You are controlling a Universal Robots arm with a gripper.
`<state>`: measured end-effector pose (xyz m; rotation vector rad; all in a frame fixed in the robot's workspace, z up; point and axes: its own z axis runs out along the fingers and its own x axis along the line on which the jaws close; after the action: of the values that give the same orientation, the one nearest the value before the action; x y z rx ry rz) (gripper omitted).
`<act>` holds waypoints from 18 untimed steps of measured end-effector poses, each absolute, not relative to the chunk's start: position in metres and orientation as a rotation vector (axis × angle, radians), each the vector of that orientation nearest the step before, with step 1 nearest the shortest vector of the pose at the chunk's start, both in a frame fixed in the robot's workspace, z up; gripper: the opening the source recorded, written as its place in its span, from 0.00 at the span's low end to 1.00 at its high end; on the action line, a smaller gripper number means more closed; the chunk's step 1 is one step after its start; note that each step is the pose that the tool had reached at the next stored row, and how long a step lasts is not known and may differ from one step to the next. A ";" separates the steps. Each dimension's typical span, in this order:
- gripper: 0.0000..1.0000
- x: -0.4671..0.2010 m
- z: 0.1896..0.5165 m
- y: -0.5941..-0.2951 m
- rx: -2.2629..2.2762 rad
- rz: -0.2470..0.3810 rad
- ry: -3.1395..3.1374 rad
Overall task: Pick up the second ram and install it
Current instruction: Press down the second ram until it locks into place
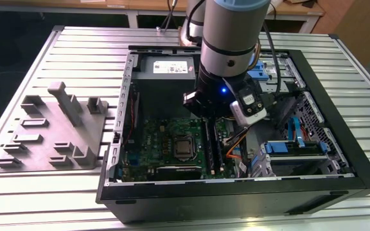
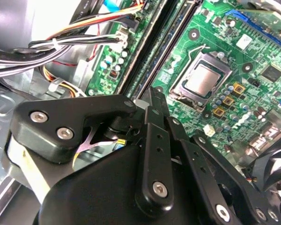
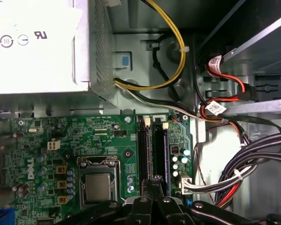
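My gripper (image 1: 205,117) hangs inside the open computer case, low over the green motherboard (image 1: 159,144). Its fingertips (image 3: 153,183) are together and shut in both wrist views, right above the near end of two long dark memory slots (image 3: 152,145) beside the CPU socket (image 3: 97,185). Dark sticks seem to sit in these slots (image 2: 175,30); which one is the second ram I cannot tell. Nothing shows hanging between the fingers, and the linkage (image 2: 152,140) hides whether they touch a stick.
A grey moulded tray (image 1: 50,132) lies on the slatted table at the exterior view's left. Cable bundles (image 3: 253,159), a power supply (image 1: 165,67) and blue drive brackets (image 1: 294,147) crowd the case around the slots. The case walls (image 1: 236,192) rise on all sides.
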<state>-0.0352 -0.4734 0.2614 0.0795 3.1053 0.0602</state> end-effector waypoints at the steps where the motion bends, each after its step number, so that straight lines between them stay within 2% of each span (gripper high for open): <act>1: 0.10 -0.035 0.261 -0.473 0.069 0.060 3.106; 18: 0.10 -0.035 0.257 -0.471 -0.140 0.066 3.106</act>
<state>-0.0345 -0.4715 0.2569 -0.1396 3.1059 0.0659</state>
